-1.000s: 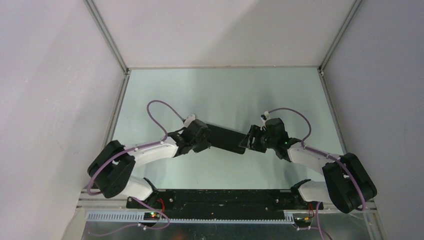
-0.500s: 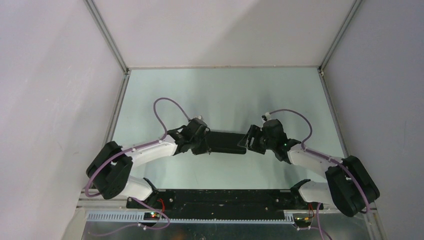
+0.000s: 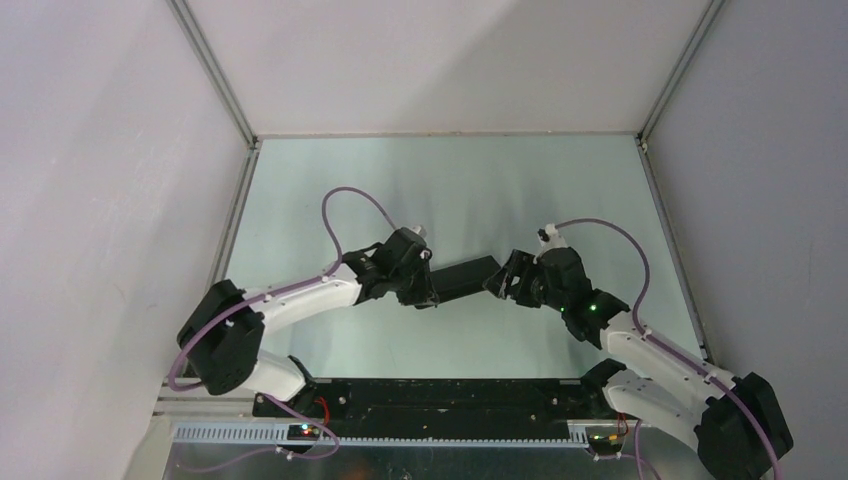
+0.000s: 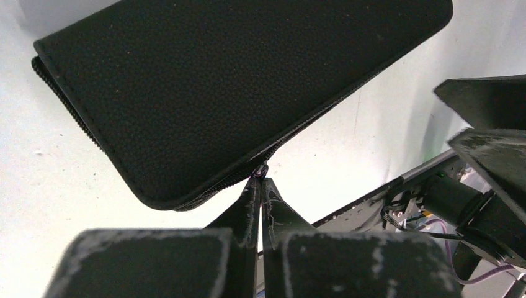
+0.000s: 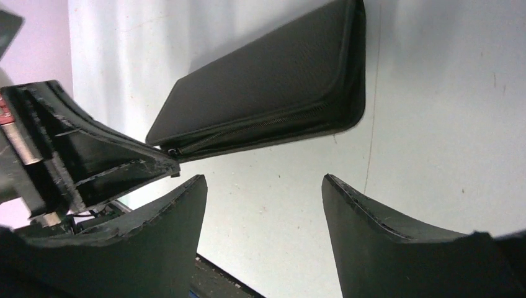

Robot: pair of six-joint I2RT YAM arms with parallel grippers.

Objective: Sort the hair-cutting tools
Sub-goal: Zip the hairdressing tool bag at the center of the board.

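A black rectangular zip case lies between my two grippers at the table's middle; it is partly unzipped. The hair-cutting tools are out of view. My left gripper is at the case's left end, shut on its small zip pull, with the case just beyond the tips. My right gripper is at the case's right end, open with nothing between its fingers. It is a short way from the case and does not touch it.
The pale green table is walled by white panels at the back and sides. A black rail with the arm bases runs along the near edge. Purple cables loop above both wrists.
My left gripper has moved right along the case with the zip pull, and the case has turned and looks shorter. My right gripper has opened wider and its arm has shifted right.
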